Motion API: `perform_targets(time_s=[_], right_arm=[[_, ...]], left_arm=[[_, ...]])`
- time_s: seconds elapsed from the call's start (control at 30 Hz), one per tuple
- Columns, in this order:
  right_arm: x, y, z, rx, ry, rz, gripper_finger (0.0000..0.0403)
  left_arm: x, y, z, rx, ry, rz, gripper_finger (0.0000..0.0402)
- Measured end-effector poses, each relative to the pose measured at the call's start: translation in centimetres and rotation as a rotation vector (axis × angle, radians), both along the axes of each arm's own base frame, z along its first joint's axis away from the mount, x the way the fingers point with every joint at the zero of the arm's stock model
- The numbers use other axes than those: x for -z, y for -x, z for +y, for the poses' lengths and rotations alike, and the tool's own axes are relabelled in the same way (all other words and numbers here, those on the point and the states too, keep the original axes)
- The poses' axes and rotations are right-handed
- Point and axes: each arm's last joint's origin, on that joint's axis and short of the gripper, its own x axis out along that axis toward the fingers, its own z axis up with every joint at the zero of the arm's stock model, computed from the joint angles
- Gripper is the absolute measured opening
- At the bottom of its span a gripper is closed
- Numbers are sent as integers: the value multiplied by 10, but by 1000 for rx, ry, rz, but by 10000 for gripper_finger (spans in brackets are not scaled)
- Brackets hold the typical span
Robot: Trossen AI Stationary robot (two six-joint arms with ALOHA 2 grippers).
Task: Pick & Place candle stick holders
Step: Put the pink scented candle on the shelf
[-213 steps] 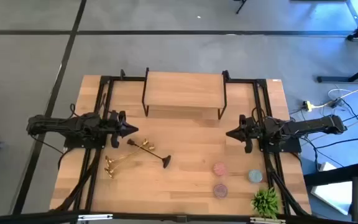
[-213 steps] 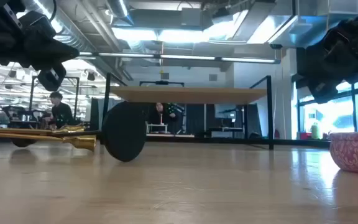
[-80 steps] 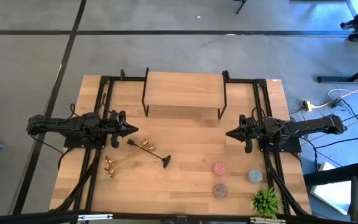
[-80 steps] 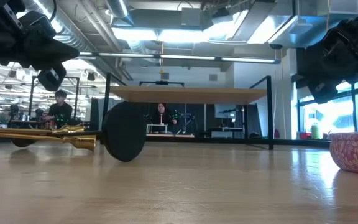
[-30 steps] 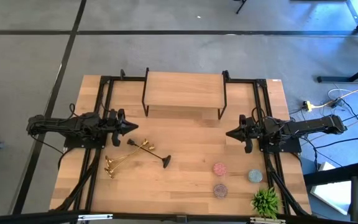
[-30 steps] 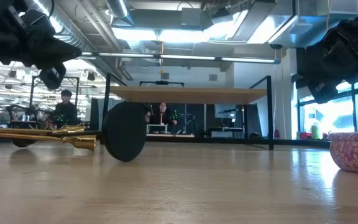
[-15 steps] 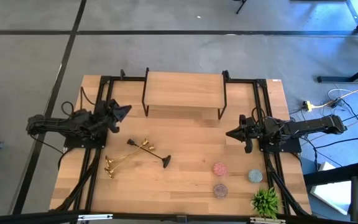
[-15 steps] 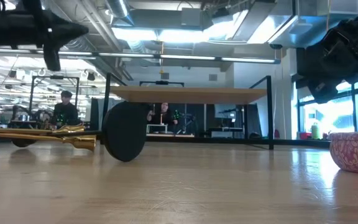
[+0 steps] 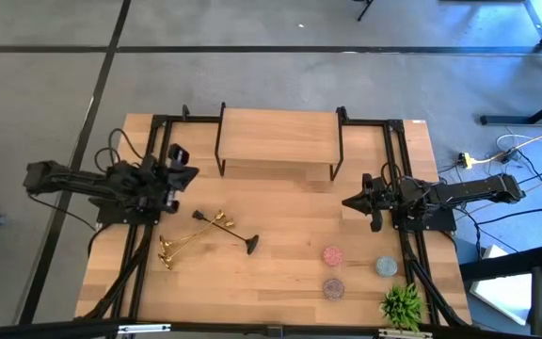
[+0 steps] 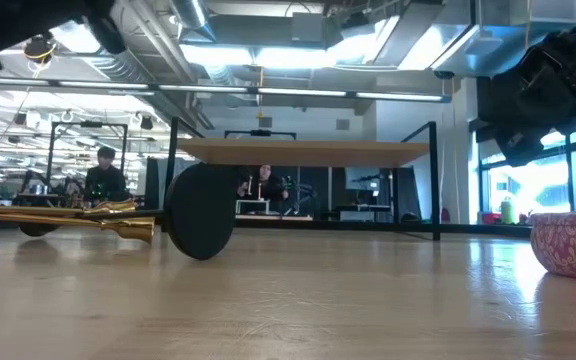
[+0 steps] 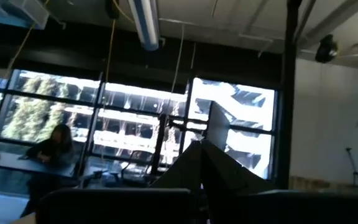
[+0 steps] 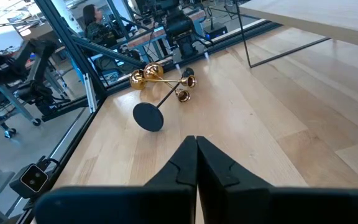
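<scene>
Three candle stick holders lie on their sides on the wooden table, left of middle, with their stems crossing. Two are gold (image 9: 171,249) (image 12: 145,74). One is black, and its round base (image 9: 251,246) (image 12: 148,116) (image 10: 200,211) stands on its edge. My left gripper (image 9: 186,173) (image 11: 202,155) is shut and empty. It is raised above the table's left side, farther back than the holders, and tipped up toward the ceiling. My right gripper (image 9: 346,202) (image 12: 196,144) is shut and empty. It hovers at the right and points level toward the holders.
A wooden shelf on black legs (image 9: 278,141) stands at the back middle. Three small bowls (image 9: 333,255) (image 9: 386,266) (image 9: 333,287) and a green plant (image 9: 402,304) sit at the near right. People sit in the room beyond the table.
My left gripper has risen and tipped its shut fingers upward, rolling a little and drawing back toward the table's left edge. The candle stick holders have stayed where they were.
</scene>
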Motion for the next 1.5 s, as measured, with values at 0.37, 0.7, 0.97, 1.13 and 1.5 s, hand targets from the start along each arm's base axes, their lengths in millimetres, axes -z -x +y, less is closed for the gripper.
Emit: perform_targets(time_s=[0.37, 0.7, 0.97, 1.13, 1.5], right_arm=[[0, 0, 0, 0, 0, -1, 1], [0, 0, 0, 0, 0, 0, 1], [0, 1, 7, -245, -93, 11, 1], [0, 1, 8, -248, -80, 10, 1], [0, 1, 8, -248, -80, 10, 1]], left_arm=[[-55, -74, 2, -83, -47, -169, 4], [-59, -142, 4, -117, -88, 89, 4], [-60, -140, 18, -175, -35, 174, 4], [-60, -139, 22, -216, -75, 187, 4], [-32, -144, 21, -114, -181, 509, 4]])
